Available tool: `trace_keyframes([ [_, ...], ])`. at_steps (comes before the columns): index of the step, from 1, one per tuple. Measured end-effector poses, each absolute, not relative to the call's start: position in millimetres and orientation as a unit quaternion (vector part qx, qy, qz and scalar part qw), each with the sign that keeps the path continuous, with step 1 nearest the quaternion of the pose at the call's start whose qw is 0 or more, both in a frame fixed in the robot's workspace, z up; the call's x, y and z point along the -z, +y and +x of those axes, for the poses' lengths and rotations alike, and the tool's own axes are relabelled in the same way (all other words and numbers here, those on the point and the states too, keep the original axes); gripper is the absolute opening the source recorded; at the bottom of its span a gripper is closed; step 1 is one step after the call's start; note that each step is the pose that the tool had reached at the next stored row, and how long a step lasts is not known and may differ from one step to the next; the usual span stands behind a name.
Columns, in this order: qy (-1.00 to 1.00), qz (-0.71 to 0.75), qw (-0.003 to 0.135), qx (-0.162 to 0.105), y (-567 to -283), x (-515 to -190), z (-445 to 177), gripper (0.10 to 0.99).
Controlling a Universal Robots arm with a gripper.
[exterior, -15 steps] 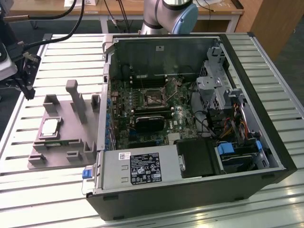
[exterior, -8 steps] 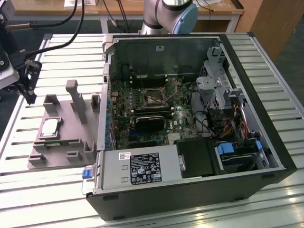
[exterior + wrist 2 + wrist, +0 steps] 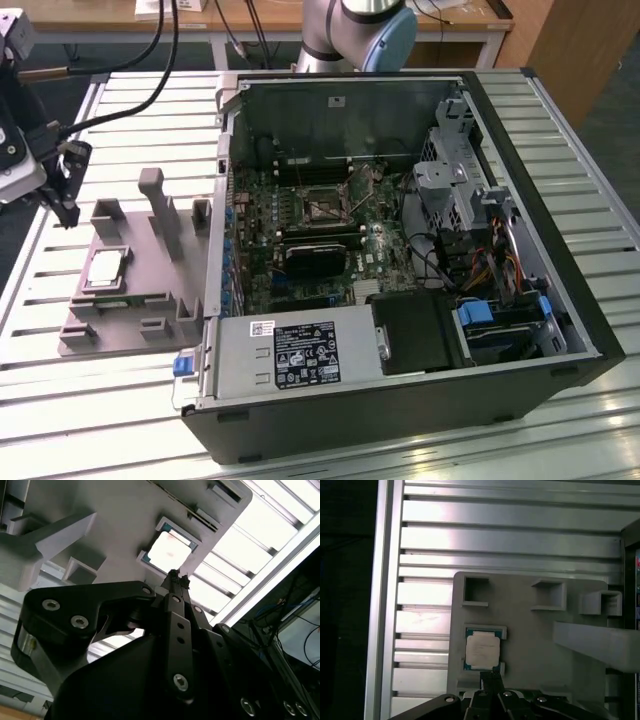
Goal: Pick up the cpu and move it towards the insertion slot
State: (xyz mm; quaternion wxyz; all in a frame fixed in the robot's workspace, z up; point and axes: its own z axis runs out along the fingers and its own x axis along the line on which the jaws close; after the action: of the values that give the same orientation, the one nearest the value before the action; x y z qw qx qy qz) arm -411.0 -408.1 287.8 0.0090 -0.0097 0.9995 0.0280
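The cpu (image 3: 107,268), a flat square chip with a shiny top and pale rim, lies in a recess of a grey holder plate (image 3: 140,300) at the exterior view's left, outside the computer case. My gripper (image 3: 67,208) hangs above the holder, close to the chip, its fingers together and holding nothing. In both wrist views the cpu (image 3: 170,550) (image 3: 482,650) sits just beyond my gripper (image 3: 176,576) (image 3: 490,676). The insertion slot (image 3: 325,208), a silvery square frame with a dark centre, is on the motherboard inside the open case.
The open black computer case (image 3: 560,250) lies on a slatted metal table (image 3: 120,100), with a power supply (image 3: 300,352) at its front and a drive cage (image 3: 450,180) and cables at the right. Grey posts (image 3: 152,195) rise from the holder. The arm's base (image 3: 360,30) stands behind the case.
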Motion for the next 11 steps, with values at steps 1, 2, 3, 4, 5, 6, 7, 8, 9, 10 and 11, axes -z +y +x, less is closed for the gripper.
trace_keyframes([
  [1, 1.000, -0.010, 0.009, -0.028, -408, -286, -411, 0.102],
  [2, 1.000, -0.010, 0.009, -0.028, -408, -284, -411, 0.102],
  [3, 1.000, -0.010, 0.009, -0.028, -408, -282, -411, 0.102],
  [4, 1.000, -0.010, 0.009, -0.028, -408, -281, -411, 0.102],
  [5, 1.000, -0.010, 0.009, -0.028, -408, -279, -411, 0.102],
  [6, 1.000, -0.010, 0.009, -0.028, -408, -277, -411, 0.102],
  [7, 1.000, -0.010, 0.009, -0.028, -408, -275, -411, 0.102],
  [8, 1.000, -0.010, 0.009, -0.028, -408, -273, -411, 0.102],
  [9, 1.000, -0.010, 0.009, -0.028, -408, -271, -411, 0.102],
  [10, 1.000, -0.010, 0.009, -0.028, -408, -270, -411, 0.102],
  [11, 1.000, -0.010, 0.009, -0.028, -408, -268, -411, 0.102],
])
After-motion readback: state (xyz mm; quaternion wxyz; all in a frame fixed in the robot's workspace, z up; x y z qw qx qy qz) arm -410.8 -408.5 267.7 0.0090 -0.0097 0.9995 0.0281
